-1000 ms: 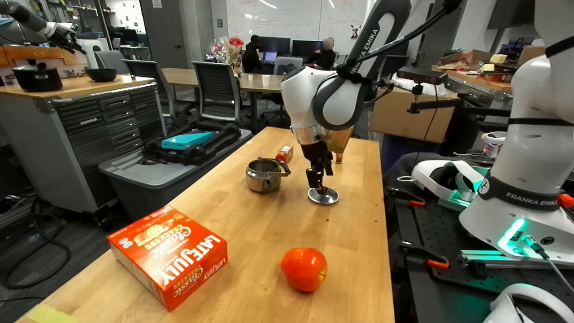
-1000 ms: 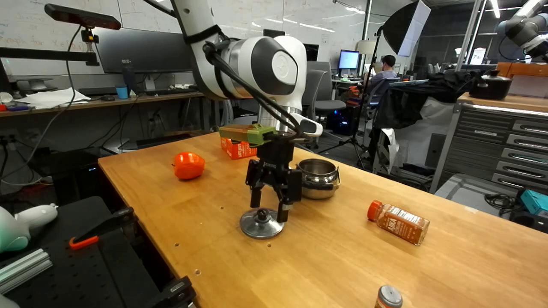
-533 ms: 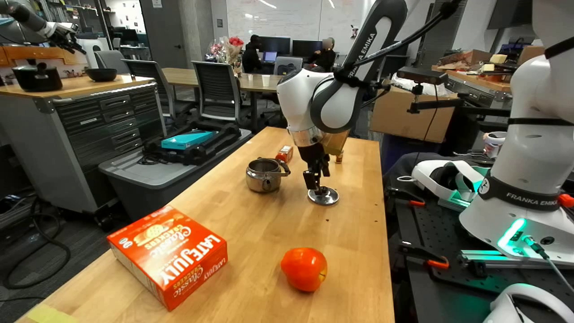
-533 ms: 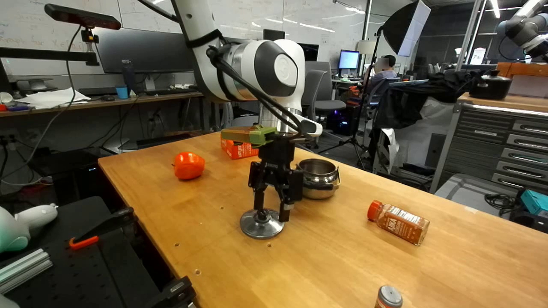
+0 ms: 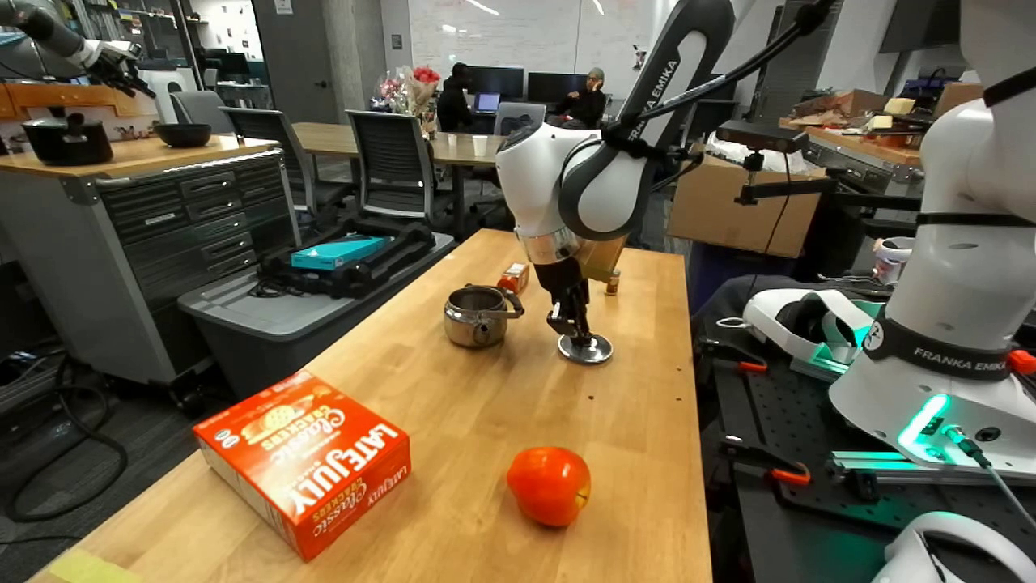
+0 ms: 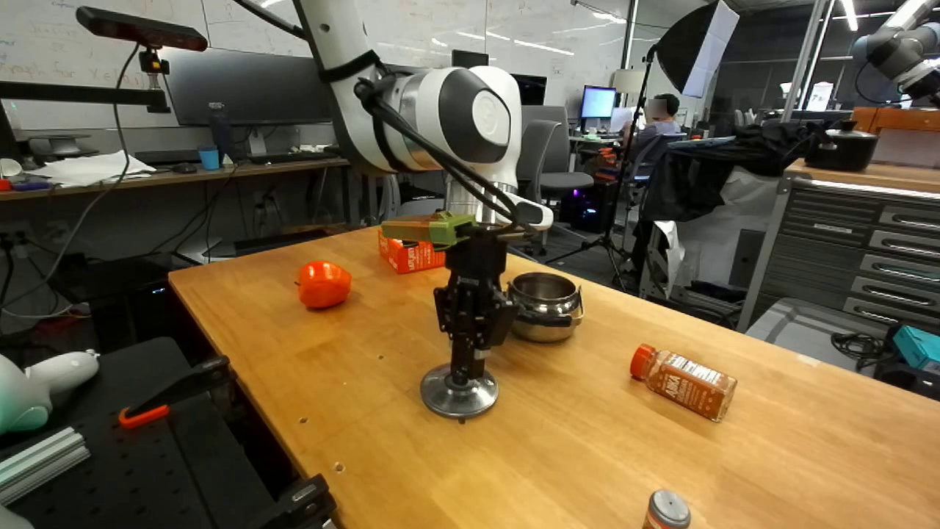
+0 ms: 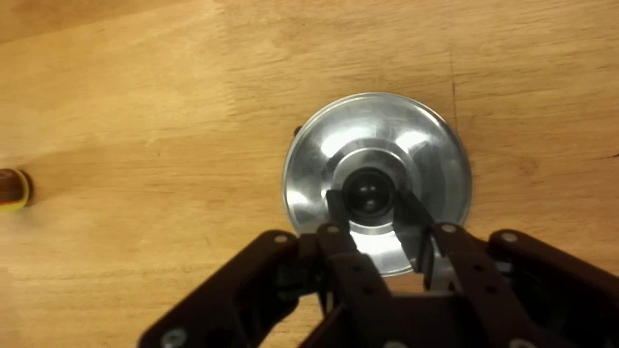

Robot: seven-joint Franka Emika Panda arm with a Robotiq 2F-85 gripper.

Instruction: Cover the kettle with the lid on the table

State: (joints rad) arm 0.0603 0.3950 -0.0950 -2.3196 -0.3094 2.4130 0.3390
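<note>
Gripper (image 7: 370, 203): clamped on the lid (image 6: 459, 400) by its knob (image 7: 368, 191).
Kettle (image 5: 472, 328): seen uncovered nearby; could be bumped by low carrying.
Lid: held on or just above the table (image 5: 461, 421); likely tilted if pinched off-centre.
Knob: rounded, could be squeezed loose.

hand (image 7: 369, 195) has the black knob (image 7: 368, 188) on that shiny lid (image 7: 376, 157) pinched from both sides, some brown yellow-rimmed thing (image 7: 10, 187) cut off at left, bench (image 7: 145, 106) underneath
</note>
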